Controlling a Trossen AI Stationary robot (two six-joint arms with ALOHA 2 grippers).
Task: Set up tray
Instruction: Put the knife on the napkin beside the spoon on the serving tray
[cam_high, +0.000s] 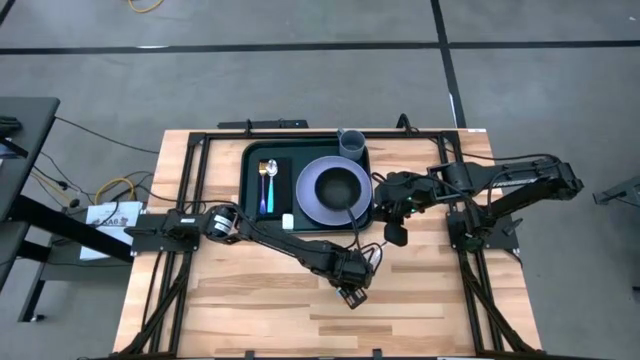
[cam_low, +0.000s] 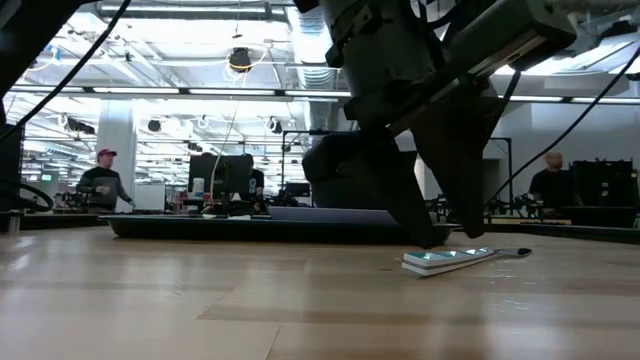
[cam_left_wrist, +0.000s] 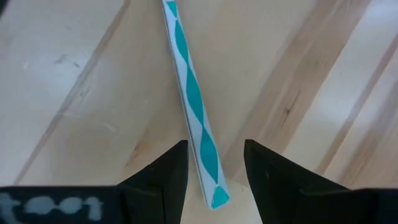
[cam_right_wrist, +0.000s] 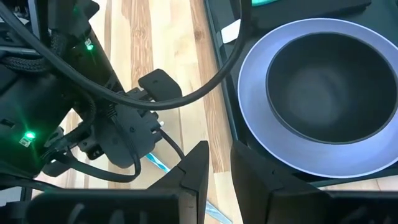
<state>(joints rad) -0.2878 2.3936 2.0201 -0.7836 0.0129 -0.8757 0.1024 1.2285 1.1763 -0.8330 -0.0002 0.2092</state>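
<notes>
A utensil with a teal-and-white swirled handle lies flat on the wooden table, near its middle and in front of the tray. My left gripper points steeply down over the handle's end. Its open fingers stand on either side with wood showing between each finger and the handle. In the low view the fingertips hang just above the utensil. The dark green tray at the far middle carries a lilac plate with a dark bowl on it. My right gripper hovers off the tray's right end, its fingers slightly apart and holding nothing.
On the tray a spoon rests on a black rectangle at the left. A grey cup stands at the far right corner and a small white piece at the near rim. Bare wood stretches across the table's near half.
</notes>
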